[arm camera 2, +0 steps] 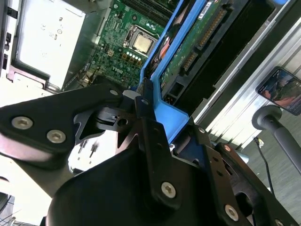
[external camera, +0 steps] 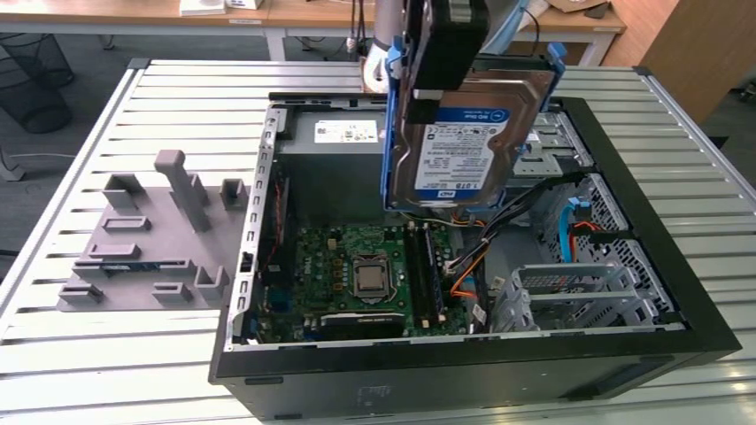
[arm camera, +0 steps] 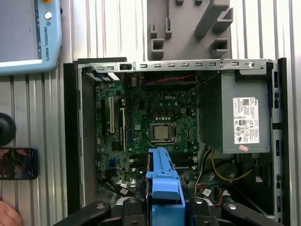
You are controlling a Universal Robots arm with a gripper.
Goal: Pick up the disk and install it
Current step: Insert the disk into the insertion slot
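Black linkages of the end effector (arm camera: pixel 164 203) sit closest to the lens in the first wrist view, closed on the blue bracket (arm camera: pixel 163 175) that frames the disk (external camera: pixel 466 146). The disk hangs on edge from that grip, its labelled face turned toward the exterior view. It is raised above the open computer case (external camera: pixel 473 376), over the inside of the case rather than beside it, and touches nothing in there. Directly under it lie the motherboard (external camera: pixel 354 274) with its processor socket (arm camera: pixel 161 133) and a tangle of orange and yellow cables (arm camera: pixel 221 172). The grey power supply (arm camera: pixel 237 117) fills one corner of the case, and a perforated metal drive cage (external camera: pixel 567 292) stands at the case's side on the exterior view's right. By my reading the pick-up is done and the installing is not, since the disk is seated in no bay. Outside the case, a grey moulded fixture (external camera: pixel 154 239) rests close to its wall on the slatted metal table (external camera: pixel 142 354). A teach pendant (arm camera: pixel 28 37) and a phone (arm camera: pixel 18 163) lie beyond another side. Past the table stands a wire wastebasket (external camera: pixel 30 80) on the room's floor.
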